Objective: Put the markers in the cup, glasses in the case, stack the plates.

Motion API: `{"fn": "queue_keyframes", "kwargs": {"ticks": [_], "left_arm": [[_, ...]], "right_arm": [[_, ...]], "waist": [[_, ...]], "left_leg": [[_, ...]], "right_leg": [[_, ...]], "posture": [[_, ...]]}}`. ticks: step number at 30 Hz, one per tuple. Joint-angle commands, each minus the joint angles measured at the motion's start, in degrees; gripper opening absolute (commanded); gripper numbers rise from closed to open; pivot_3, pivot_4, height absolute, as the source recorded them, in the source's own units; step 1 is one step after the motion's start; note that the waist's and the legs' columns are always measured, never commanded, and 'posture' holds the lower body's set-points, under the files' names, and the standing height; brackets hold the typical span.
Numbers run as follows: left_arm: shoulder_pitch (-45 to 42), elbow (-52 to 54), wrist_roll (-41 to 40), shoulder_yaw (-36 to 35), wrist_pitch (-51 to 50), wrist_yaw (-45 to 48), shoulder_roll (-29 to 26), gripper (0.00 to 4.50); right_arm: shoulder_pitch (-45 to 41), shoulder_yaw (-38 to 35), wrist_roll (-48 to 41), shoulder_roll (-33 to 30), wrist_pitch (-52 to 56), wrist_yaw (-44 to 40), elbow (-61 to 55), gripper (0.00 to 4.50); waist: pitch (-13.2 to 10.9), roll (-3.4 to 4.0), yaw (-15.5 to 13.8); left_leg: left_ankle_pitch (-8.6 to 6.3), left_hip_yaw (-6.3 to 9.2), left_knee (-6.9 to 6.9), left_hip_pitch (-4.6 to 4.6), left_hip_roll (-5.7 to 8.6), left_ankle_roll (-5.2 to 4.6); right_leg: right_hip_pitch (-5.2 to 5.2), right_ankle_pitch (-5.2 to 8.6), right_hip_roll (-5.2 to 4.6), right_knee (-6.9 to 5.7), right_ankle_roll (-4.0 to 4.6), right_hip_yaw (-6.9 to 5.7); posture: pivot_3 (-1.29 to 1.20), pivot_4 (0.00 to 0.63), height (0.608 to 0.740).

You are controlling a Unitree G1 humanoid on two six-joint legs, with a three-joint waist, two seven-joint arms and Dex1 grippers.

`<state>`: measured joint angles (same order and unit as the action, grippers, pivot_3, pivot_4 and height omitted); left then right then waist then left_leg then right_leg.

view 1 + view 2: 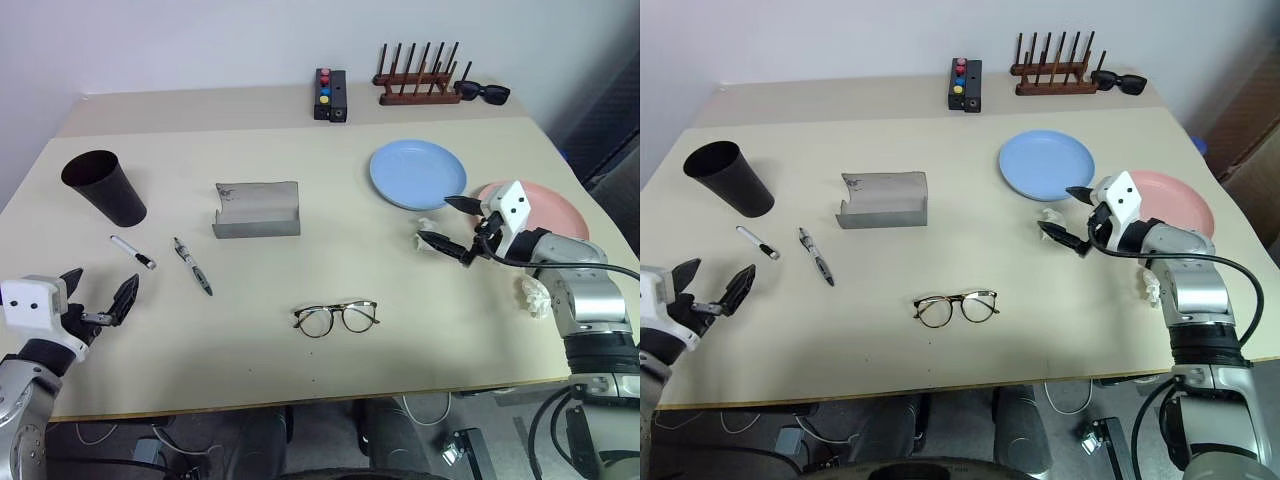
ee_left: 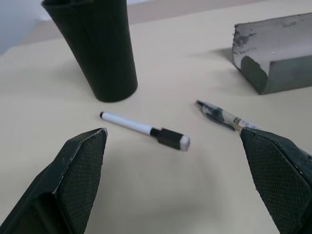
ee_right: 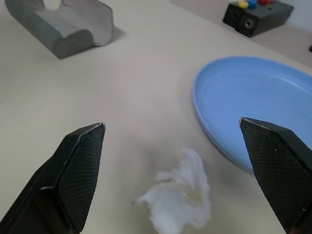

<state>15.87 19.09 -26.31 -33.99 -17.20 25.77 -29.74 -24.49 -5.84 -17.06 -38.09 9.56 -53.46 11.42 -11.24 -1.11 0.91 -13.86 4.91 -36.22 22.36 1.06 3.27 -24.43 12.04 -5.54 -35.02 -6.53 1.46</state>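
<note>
Both grippers hang spread and empty: the left gripper (image 1: 98,300) faces the white marker (image 2: 144,130) and cup (image 1: 105,186) just ahead, ready to pinch, while the right gripper (image 1: 447,222) hovers beside the blue plate (image 1: 417,173).

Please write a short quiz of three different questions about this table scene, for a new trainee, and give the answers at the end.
1. True or false: the glasses already lie inside the case.
2. Which plate lies nearer the right gripper? A. the blue plate B. the pink plate C. a green plate
3. Fill in: both markers lie on the table between the ____ and the case.

Key:
1. False; they lie on the table, apart from the open case.
2. A.
3. cup; the white marker and the dark marker lie there.
</note>
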Motion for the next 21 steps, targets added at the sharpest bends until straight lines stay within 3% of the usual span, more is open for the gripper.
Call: {"fn": "queue_keyframes", "kwargs": {"ticks": [1, 6, 8, 15, 21], "left_arm": [[-2.97, 0.34, 0.64, 0.33, -1.31, -2.36, -0.72, 4.46], [-10.14, -2.21, 3.71, 3.2, -7.0, -10.37, 0.49, 4.46], [-16.02, -2.79, 5.98, 5.45, -13.4, -19.36, 3.73, 4.46], [-28.74, -4.56, 10.44, 5.81, -25.82, -37.56, 11.86, 4.46], [-34.18, -5.67, 13.96, 6.08, -32.21, -44.97, 15.27, 4.46]], "right_arm": [[0.33, -0.65, -1.08, 0.27, 0.96, 0.74, -4.51, 4.5], [0.32, 0.09, -1.42, 1.61, 1.9, 1.49, -8.76, 4.5], [-0.96, 1.53, -2.43, 3.4, 3.14, 1.85, -12.28, 4.5], [-1.98, 8.18, -4.99, 11.21, 7.64, 3.29, -20.62, 4.5], [0.16, 15.07, -3.96, 16.53, 8.67, 4.01, -23.88, 4.5]], "waist": [[0.0, 0.0, -0.09], [0.01, 0.0, -0.05], [0.02, -0.01, -0.08], [0.04, -0.07, -0.02], [0.05, -0.09, -0.01]], "left_leg": [[0.0, 0.0, 0.0, 0.0, 0.0, 0.0], [0.0, 0.01, -0.04, -0.01, 0.01, 0.0], [0.0, 0.01, -0.03, -0.04, 0.01, 0.0], [0.01, 0.1, -0.02, -0.05, 0.01, 0.0], [0.02, 0.13, -0.05, -0.03, 0.03, 0.02]], "right_leg": [[0.0, 0.0, 0.0, 0.0, 0.0, 0.0], [0.01, -0.01, 0.0, -0.05, -0.02, 0.0], [0.01, -0.02, 0.0, -0.08, -0.03, 0.0], [0.03, -0.15, 0.03, -0.13, -0.29, -0.02], [0.03, -0.16, 0.04, -0.14, -0.3, -0.04]], "posture": [[0.0, 0.15, 0.734], [0.0, 0.15, 0.734], [0.0, 0.15, 0.734], [0.0, 0.15, 0.734], [0.0, 0.15, 0.734]]}}
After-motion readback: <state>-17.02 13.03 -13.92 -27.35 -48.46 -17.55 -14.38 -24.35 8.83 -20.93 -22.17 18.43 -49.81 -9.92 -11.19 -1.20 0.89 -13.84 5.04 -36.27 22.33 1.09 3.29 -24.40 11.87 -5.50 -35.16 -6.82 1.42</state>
